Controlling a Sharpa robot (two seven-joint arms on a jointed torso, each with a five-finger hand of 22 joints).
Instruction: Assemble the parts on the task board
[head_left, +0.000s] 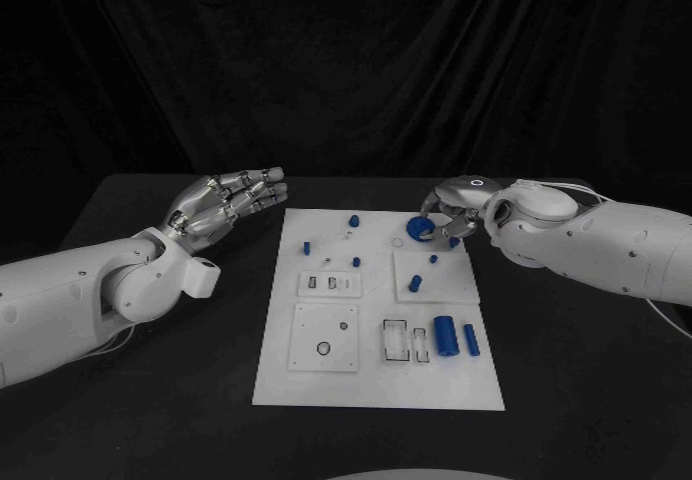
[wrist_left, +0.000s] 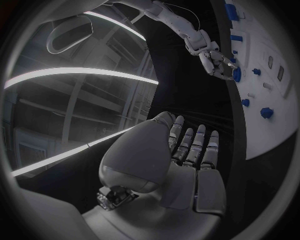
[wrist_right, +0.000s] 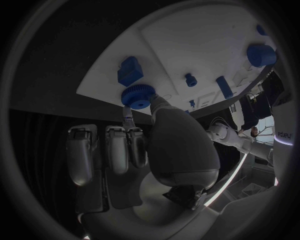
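Observation:
The white task board (head_left: 378, 386) lies in the middle of the black table. My right hand (head_left: 459, 204) hovers over its far right corner and pinches a round blue toothed part (head_left: 420, 228) between thumb and finger. The right wrist view shows the same toothed part (wrist_right: 139, 96) at the tips of my right hand (wrist_right: 170, 146), just over the board's edge (wrist_right: 187, 40). My left hand (head_left: 225, 205) floats left of the board's far left corner, fingers straight and apart, holding nothing. From the left wrist, my left hand (wrist_left: 187, 160) faces the board (wrist_left: 275, 130).
Small blue pegs (head_left: 353, 218) stand on the board's far half. A thick blue cylinder (head_left: 446, 335) and a blue bar (head_left: 472, 340) lie near its right edge. A blue block (wrist_right: 130, 70) sits close to the held part. Bare black table surrounds the board.

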